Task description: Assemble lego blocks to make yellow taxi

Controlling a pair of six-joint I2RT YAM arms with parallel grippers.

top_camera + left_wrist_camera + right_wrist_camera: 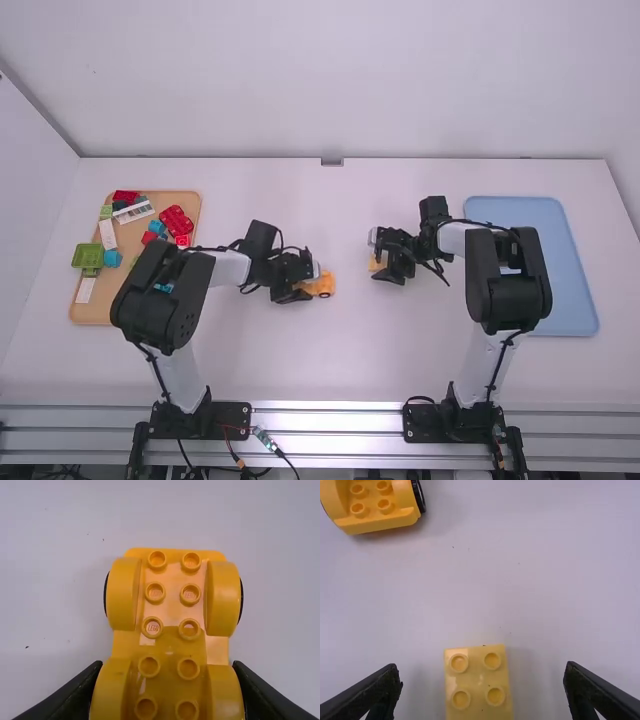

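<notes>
Straddling the yellow block [477,681] right of the wheeled base [172,580], my right gripper [482,672] hangs wide. My left gripper [167,666] holds the base; I should centre before closing squarely.

1. I've got a white desk [340,365] in front of me.
2. On its left side I see a tan board [97,312] lying flat.
3. A light blue tray [572,275] lies on the right side.
4. Near the middle I have the yellow wheeled base [167,645], studs up.
5. Well apart from it, to the right, sits a yellow block [476,682], also studs up.
</notes>
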